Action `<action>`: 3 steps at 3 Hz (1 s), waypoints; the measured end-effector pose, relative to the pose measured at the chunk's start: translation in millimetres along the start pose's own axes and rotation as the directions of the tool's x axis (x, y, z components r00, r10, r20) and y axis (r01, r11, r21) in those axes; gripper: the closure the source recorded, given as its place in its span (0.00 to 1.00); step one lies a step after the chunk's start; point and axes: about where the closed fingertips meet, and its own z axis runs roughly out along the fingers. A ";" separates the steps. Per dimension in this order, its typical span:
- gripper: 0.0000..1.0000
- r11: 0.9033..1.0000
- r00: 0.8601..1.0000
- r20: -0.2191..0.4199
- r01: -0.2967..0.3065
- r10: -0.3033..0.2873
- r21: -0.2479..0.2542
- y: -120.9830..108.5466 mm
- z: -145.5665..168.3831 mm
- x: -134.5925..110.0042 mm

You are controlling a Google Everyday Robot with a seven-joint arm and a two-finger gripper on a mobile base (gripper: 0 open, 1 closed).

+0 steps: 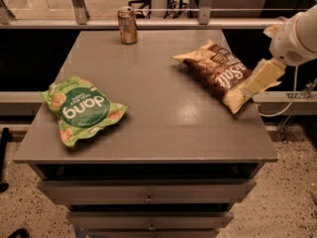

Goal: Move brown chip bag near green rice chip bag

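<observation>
1. We see a grey worktop [163,128] above a stack of drawers [148,192], viewed from the front and slightly above
2. The brown chip bag [218,71] lies flat on the right rear part of the worktop, its pale near end close to the right edge
3. The green rice chip bag [81,109] lies on the left side, well apart from the brown bag, with bare worktop between them
4. A drinks can [128,25] stands upright at the back edge, behind that gap
5. The gripper [260,78] reaches in from the right on a white arm, its pale tip at the brown bag's near end, perhaps touching it; it is released, not clenched
6. We judge the brown bag not yet carried over
7. What could go wrong: a pinch on only the thin crinkly end may slip, a sideways nudge may push the bag off the right edge, and a wide swing leftwards could topple the can
</observation>
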 end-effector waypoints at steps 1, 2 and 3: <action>0.00 0.996 0.994 0.064 -0.086 0.086 -0.009 -15.0 31.8 -1.0; 0.00 0.984 0.982 0.088 -0.165 0.170 -0.061 -16.9 51.7 -5.2; 0.25 0.960 0.967 0.064 -0.236 0.248 -0.152 -8.7 71.6 -5.5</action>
